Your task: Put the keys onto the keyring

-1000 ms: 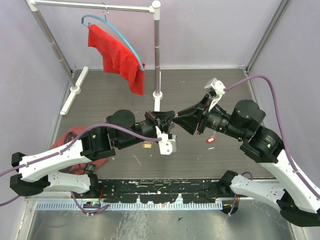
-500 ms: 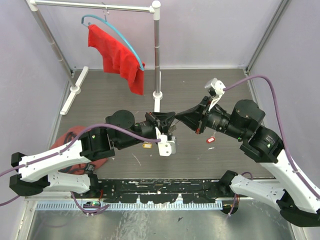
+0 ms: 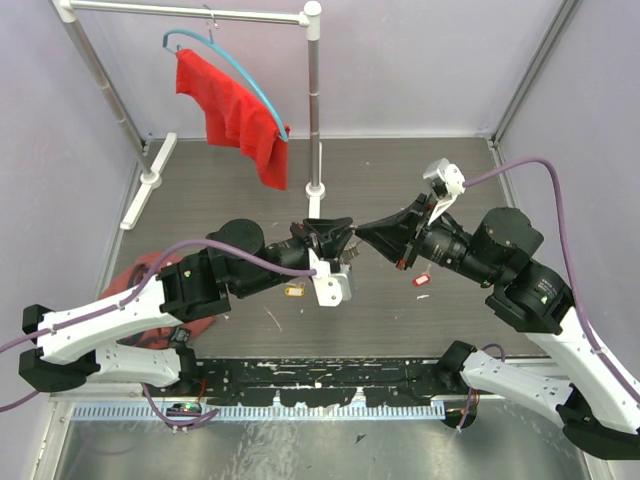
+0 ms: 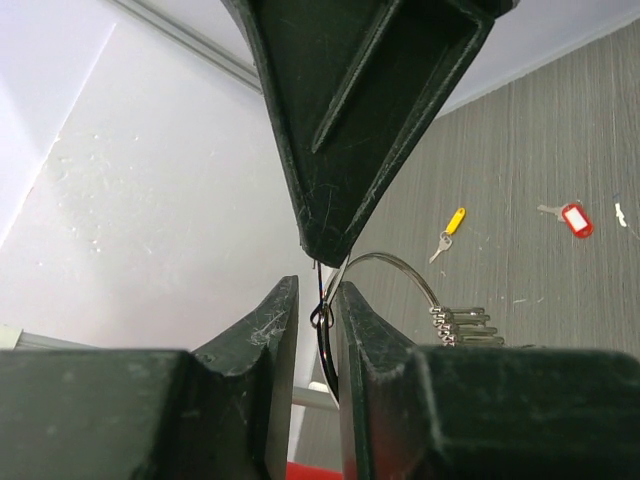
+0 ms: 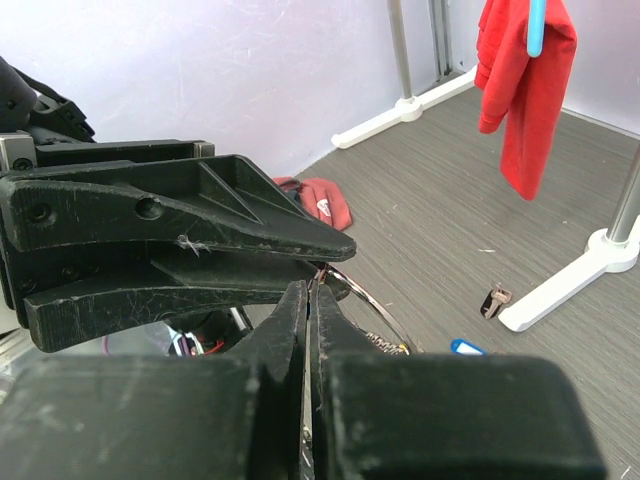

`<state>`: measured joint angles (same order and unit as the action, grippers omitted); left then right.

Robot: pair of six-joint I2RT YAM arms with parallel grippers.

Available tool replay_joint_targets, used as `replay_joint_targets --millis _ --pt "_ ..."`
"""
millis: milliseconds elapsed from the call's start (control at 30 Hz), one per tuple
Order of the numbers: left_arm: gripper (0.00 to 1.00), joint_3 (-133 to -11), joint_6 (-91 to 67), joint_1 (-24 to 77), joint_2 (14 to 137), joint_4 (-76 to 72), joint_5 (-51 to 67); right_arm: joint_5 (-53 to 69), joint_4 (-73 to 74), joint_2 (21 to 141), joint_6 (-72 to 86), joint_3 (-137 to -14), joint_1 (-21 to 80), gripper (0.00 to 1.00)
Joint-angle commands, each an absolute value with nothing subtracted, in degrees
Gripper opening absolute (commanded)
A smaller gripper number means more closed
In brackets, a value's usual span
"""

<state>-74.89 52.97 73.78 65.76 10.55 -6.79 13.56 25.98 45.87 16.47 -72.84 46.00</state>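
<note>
While my left fingers [image 4: 258, 335] are part open around the thin silver wire keyring [image 4: 383, 254] mid-air above the grey counter [image 3: 400, 190], my right fingers [image 5: 288, 335] meet it tip-to-tip from the opposite side. They are pressed shut; I can't tell if a key is inside. A loose red-tagged silver key [image 3: 421, 280] lies on the counter, nearer my right arm.

Nothing I can see carries writing I can read. The red key tag [image 4: 573, 219] on the tabletop [image 4: 540, 130] has a pale window in it, but it is too small for me to tell any letters. The red cloth [image 5: 318, 200] lying crumpled on the tabletop bears a white mark, too blurred to read.
</note>
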Motion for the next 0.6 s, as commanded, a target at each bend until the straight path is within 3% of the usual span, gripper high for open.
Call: replay_joint_targets --millis 0,233,500,567 --pt "0.28 -74.5 50.3 73.6 65.5 5.3 -7.9 15.0 20.5 44.8 18.6 -72.3 46.1 0.01" --pt "0.24 -73.9 48.2 73.6 65.4 3.6 -7.8 14.6 19.6 44.4 19.0 -71.9 46.2 0.01" --pt "0.12 -73.8 47.9 73.6 65.6 2.8 -8.9 14.1 19.4 43.6 19.1 -71.4 46.2 0.01" --pt "0.04 -73.8 47.9 73.6 65.6 2.8 -9.3 14.1 19.4 43.4 19.1 -71.2 46.2 0.01"
